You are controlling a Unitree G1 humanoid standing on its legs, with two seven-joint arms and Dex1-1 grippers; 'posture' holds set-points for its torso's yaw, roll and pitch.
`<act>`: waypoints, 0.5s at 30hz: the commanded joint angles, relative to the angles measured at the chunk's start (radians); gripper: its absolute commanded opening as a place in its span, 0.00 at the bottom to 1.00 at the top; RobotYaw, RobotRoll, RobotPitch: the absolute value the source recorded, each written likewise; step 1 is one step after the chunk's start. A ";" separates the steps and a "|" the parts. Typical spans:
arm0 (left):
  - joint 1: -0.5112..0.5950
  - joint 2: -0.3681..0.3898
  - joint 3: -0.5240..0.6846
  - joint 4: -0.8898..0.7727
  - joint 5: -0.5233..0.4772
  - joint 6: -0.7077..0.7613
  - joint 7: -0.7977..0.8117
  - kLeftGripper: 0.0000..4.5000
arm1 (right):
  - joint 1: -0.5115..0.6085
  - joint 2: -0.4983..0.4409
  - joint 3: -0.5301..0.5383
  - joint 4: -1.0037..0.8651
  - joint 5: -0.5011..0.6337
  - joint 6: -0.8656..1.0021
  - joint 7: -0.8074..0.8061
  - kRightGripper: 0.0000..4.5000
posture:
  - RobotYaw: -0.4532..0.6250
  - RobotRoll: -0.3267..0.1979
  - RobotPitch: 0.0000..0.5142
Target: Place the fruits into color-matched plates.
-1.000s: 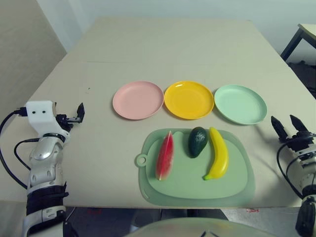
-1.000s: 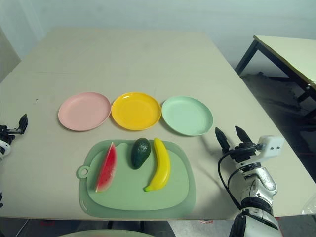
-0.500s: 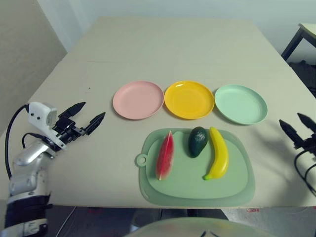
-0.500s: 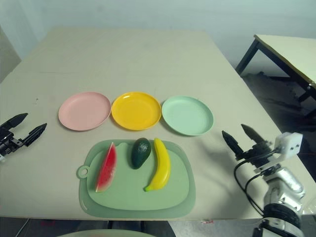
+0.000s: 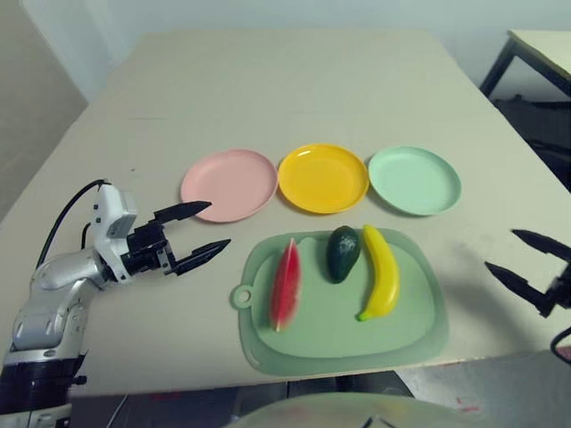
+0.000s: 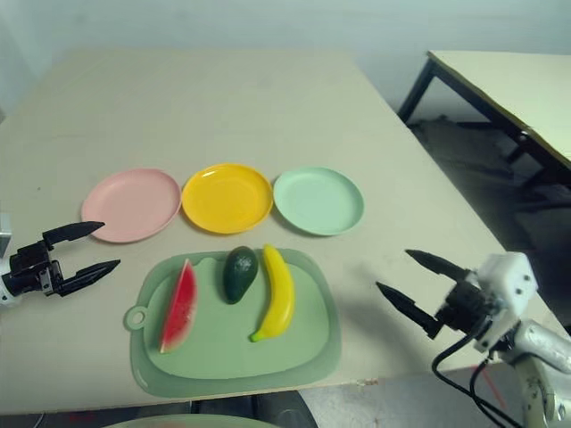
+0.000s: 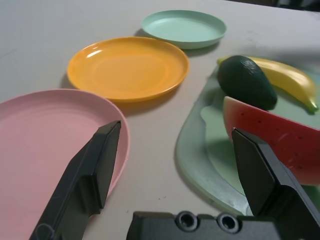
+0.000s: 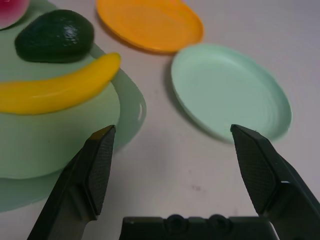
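Pale table, watermelon wedge (image 5: 285,287) on mat (image 5: 406,343), apparently near left tool (image 5: 217,228).

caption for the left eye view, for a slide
Watermelon wedge, avocado and banana lie on a pale green mat, below pink, yellow and mint green plates

Pale wall (image 6: 268,22), grey floor (image 6: 446,152), another table (image 6: 526,89)
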 commanded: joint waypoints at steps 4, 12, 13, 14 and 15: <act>0.022 0.054 -0.004 0.010 0.039 -0.055 -0.071 1.00 | -0.187 -0.172 0.235 -0.053 -0.192 -0.078 0.130 1.00 | 0.43 0.62 0.14; 0.089 0.031 -0.048 -0.031 0.119 -0.179 -0.060 1.00 | -0.450 -0.278 0.514 0.082 -0.468 -0.318 0.262 1.00 | 0.47 0.62 0.14; 0.094 0.030 -0.047 -0.038 0.118 -0.178 -0.055 1.00 | -0.495 -0.271 0.540 0.100 -0.488 -0.344 0.274 1.00 | 0.47 0.62 0.14; 0.100 0.028 -0.047 -0.044 0.118 -0.178 -0.050 1.00 | -0.535 -0.263 0.564 0.117 -0.495 -0.368 0.290 1.00 | 0.48 0.62 0.14; 0.105 0.026 -0.045 -0.047 0.119 -0.179 -0.046 1.00 | -0.574 -0.255 0.590 0.129 -0.506 -0.383 0.307 1.00 | 0.48 0.62 0.14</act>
